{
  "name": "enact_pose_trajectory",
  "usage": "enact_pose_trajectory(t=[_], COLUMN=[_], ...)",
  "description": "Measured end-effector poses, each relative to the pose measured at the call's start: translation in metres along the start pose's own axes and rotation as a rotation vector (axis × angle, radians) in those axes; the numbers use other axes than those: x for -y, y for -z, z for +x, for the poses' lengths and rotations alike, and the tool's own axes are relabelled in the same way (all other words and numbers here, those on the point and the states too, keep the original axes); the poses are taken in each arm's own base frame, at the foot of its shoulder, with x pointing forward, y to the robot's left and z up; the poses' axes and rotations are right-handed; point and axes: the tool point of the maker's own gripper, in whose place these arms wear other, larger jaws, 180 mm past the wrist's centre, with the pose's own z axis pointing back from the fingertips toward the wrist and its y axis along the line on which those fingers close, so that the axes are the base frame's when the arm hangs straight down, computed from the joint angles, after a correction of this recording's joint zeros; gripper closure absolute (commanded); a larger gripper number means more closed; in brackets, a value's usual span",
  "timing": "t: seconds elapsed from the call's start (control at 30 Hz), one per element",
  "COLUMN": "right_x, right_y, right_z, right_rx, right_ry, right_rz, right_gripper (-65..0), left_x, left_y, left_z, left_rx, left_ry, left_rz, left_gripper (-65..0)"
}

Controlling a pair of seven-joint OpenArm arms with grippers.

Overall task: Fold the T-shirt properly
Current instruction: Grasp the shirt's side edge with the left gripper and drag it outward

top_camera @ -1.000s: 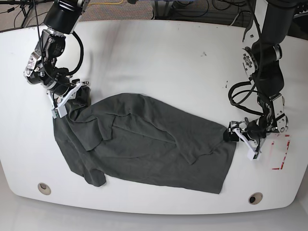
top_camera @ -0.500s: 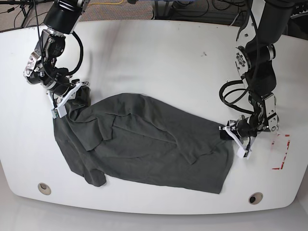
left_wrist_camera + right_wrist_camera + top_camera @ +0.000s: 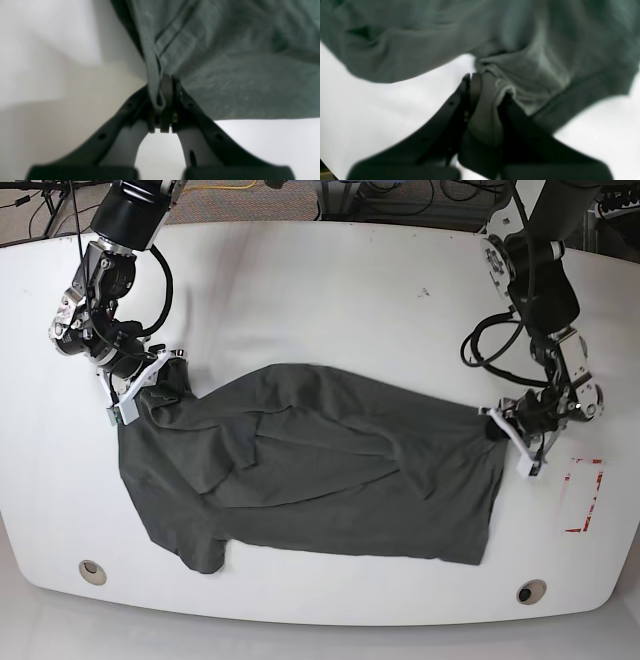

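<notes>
The dark charcoal T-shirt hangs stretched between both grippers over the white table, its lower part lying on the surface. On the base view's right, my left gripper is shut on the shirt's right corner; the left wrist view shows the hem pinched between the shut fingers. At the shirt's upper left, my right gripper is shut on a bunched fold. In the right wrist view that bunch of T-shirt cloth sits clamped between the dark fingers.
Red tape marks lie on the table near its right edge. Two round holes sit near the front edge. Cables and dark equipment run behind the table's far edge.
My left gripper has shut on the shirt's right corner and lifted it up and to the right, pulling the cloth taut. The right gripper has held its grip in place.
</notes>
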Motion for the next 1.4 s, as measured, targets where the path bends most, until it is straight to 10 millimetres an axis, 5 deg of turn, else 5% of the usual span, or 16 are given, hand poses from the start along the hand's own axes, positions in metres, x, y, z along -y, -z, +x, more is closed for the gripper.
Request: enact_pose_trajectory(t=[0.13, 0.37, 0.67, 0.8, 1.07, 1.27, 1.4], right_x=[0.0, 0.0, 0.0, 0.0, -0.008, -0.008, -0.008], right_y=[0.0, 0.0, 0.0, 0.0, 0.005, 0.005, 0.005], right_z=[-0.001, -0.001, -0.001, -0.001, -0.002, 0.0, 0.001], right_rx=[-0.002, -0.003, -0.001, -0.002, 0.004, 0.007, 0.009], right_ry=[0.001, 0.001, 0.001, 0.002, 0.013, 0.012, 0.011], right_rz=[-0.001, -0.001, 0.0, 0.001, 0.017, 0.017, 0.017], right_gripper=[0.0, 0.0, 0.0, 0.0, 0.0, 0.0, 0.0], left_x=[-0.029, -0.051, -0.057, -0.057, -0.034, -0.021, -0.008], left_y=[-0.025, -0.052, -0.066, -0.079, -0.093, -0.085, -0.062], left_z=[-0.022, -0.052, -0.055, -0.041, 0.009, 0.037, 0.054], left_rx=[-0.062, -0.119, -0.18, -0.165, -0.071, -0.038, -0.02], left_ry=[0.027, 0.045, 0.069, 0.098, 0.128, 0.158, 0.134], left_rz=[0.105, 0.187, 0.228, 0.266, 0.26, 0.212, 0.135], left_gripper=[0.0, -0.1, -31.1, -39.2, -39.3, -39.3, -39.3])
